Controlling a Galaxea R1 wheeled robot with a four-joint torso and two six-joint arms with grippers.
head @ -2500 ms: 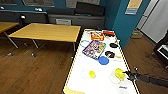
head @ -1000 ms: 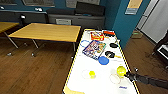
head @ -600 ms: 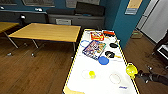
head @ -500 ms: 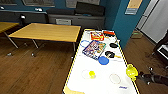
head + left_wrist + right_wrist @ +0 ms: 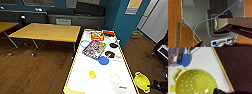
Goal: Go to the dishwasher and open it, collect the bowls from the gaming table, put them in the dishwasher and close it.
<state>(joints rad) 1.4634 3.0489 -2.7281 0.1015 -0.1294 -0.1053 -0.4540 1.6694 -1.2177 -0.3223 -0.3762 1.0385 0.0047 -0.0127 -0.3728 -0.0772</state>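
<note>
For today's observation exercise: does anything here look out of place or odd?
The yellow-green perforated bowl is off the long white table, beyond its right edge over the wood floor, carried by the right hand.

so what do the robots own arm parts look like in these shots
In the left wrist view the robot's hardware is a wide grey plate with a thin blue cable looping across it, a pale boxy bar and a small white connector block. In the right wrist view the right gripper is a dark, black shape.
</note>
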